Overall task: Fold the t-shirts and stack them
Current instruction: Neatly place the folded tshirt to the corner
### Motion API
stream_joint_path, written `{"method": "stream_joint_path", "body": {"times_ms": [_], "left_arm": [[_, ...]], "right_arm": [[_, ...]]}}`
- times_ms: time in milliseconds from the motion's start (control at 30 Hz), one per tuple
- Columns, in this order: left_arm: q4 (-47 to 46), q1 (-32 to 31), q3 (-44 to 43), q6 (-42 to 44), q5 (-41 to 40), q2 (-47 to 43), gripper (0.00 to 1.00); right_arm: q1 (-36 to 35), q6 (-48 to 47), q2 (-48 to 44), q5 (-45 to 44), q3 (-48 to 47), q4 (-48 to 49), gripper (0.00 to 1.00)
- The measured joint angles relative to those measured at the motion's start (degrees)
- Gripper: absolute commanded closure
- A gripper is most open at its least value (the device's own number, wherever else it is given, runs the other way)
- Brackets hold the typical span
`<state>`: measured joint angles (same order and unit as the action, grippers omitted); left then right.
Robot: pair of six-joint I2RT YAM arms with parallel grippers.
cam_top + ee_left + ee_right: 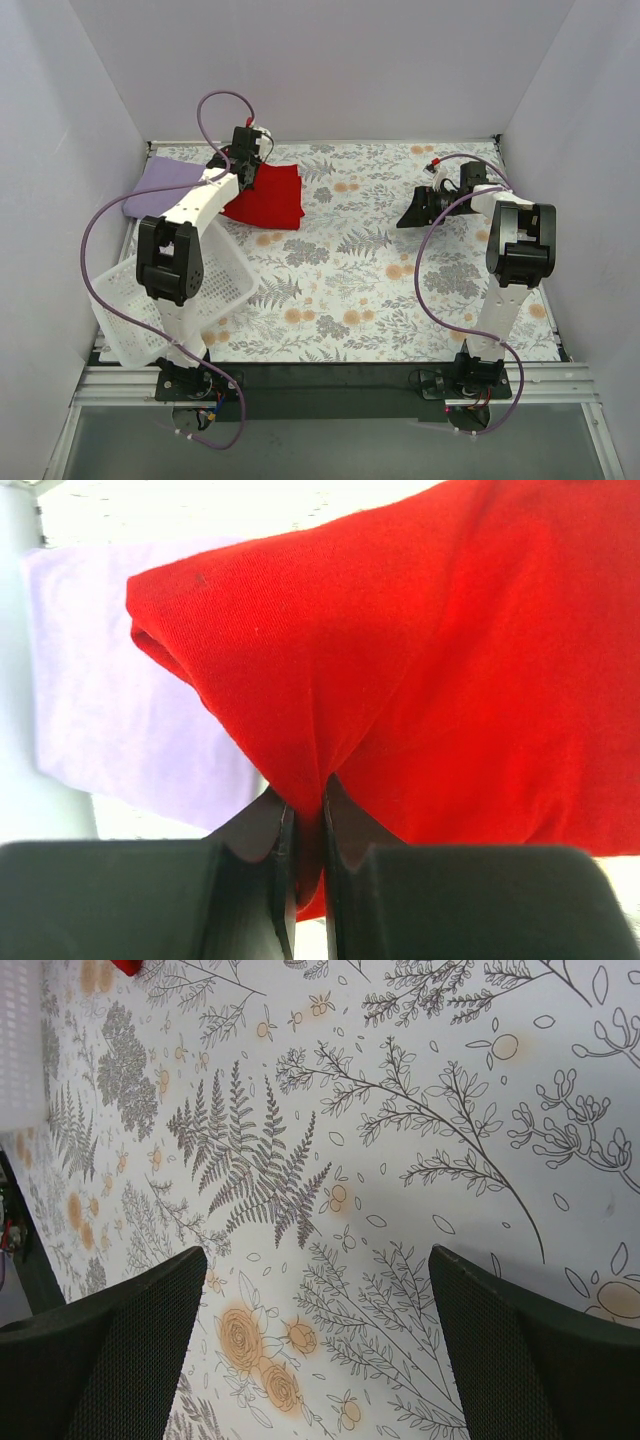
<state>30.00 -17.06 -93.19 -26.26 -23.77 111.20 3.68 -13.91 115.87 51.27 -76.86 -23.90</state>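
**Enclosure.** Plain pale walls on three sides: back wall [330,70], left wall [50,150], right wall [590,130].

**Worktop** [400,320]. Covered by a grey-and-orange floral tablecloth [350,250], which lies flat. An aluminium rail [115,385] runs along the near edge, where both arm bases are bolted.

**Basket** [228,275]. White perforated plastic, near left, tilted, partly under the left arm.

**Cables** [100,230]. Purple, one looping along each arm.

**Red t-shirt** [275,195]. Far left of centre on the tablecloth, folded into a compact block. The left wrist view shows a fold of its edge drawn up into a ridge.

**Lavender t-shirt** [165,180]. In the far left corner, folded flat just beside the red one and partly hidden by the left arm. Whether the two shirts touch cannot be told.

**Left pincer** [308,810]. Reached out to the far left, jaws pressed nearly together on the raised fold of the red t-shirt.

**Right pincer** [318,1260]. At the right side, jaws spread wide and holding nothing, with bare tablecloth below it, well apart from both shirts.
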Motion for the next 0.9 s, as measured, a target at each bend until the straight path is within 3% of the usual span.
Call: {"method": "stream_joint_path", "body": {"times_ms": [567, 900], "left_arm": [[-7.32, 5.77, 3.48, 18.1, -1.03, -6.34, 1.0], [-11.23, 11.04, 2.01, 23.04, -5.07, -5.33, 1.0]], "right_arm": [[0.0, 0.17, 0.0, 1.09, 0.63, 0.0, 0.02], [0.0, 0.2, 0.98, 1.68, 0.7, 0.02, 0.02]]}}
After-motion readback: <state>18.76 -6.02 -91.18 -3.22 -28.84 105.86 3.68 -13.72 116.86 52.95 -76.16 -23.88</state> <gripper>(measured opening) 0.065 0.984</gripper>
